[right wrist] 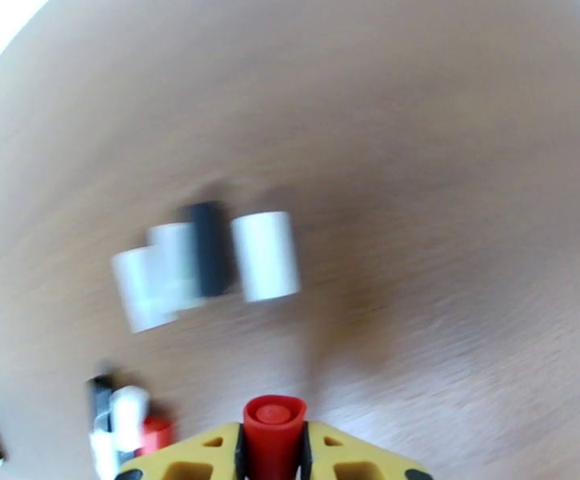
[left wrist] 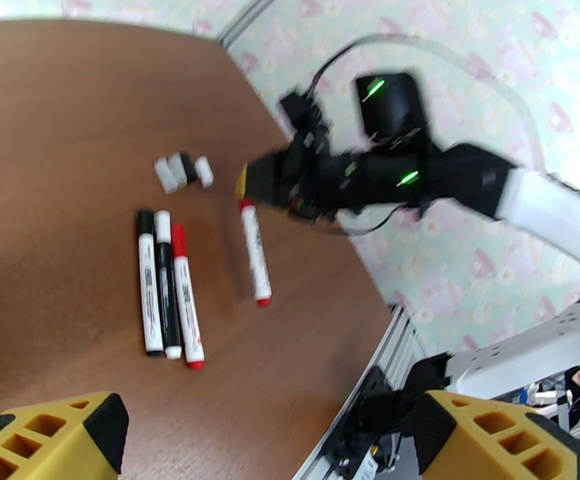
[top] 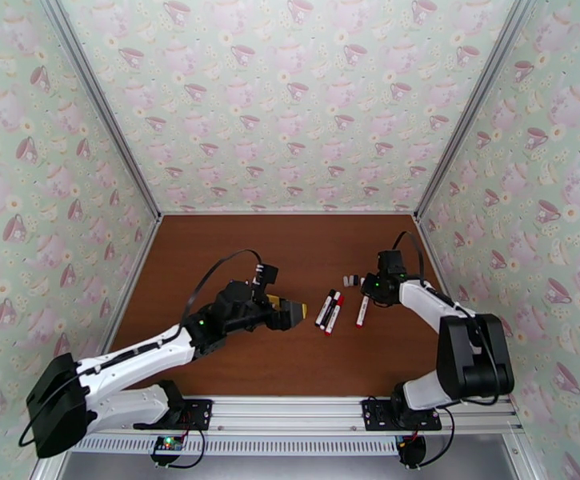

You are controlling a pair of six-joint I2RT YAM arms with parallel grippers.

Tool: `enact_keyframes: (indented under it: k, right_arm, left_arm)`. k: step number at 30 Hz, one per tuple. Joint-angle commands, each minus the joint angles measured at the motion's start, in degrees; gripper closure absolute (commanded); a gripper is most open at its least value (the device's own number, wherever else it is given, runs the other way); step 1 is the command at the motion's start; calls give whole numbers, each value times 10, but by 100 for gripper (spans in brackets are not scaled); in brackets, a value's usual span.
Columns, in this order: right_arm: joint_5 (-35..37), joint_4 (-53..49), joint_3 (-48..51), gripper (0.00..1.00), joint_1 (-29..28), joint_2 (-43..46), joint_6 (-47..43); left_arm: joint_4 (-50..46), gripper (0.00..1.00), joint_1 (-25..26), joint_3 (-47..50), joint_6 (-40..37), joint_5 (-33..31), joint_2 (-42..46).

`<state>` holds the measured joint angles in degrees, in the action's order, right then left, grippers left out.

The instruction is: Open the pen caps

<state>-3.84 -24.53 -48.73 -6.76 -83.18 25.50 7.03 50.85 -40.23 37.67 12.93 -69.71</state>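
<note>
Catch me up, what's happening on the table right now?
The right gripper grips the red cap at the far end of a lone pen that it holds up off the table. The left gripper hovers wide open beside three more pens lying side by side, holding nothing. A few loose stubby pieces, white and black, sit just past the pens.

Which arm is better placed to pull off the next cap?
The right arm: its jaws clamp the red cap of the lone pen. The left arm hangs open-jawed, clear of it.
</note>
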Motion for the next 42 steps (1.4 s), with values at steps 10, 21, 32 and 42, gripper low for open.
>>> enact_keyframes:
  k: [10,21,32,42]
  right_arm:
    - [-14,-12,-23,78,-138,150,105]
    - [-1,42,-25,79,-240,217,203]
    - [32,94,-37,81,-321,209,240]
    - [45,103,-40,82,-340,198,244]
  left_arm:
    - [86,0,5,-36,81,41,-100]
    - [141,4,7,-56,105,83,-141]
    - [169,26,8,-61,120,95,-151]
    - [158,64,7,-57,108,86,-141]
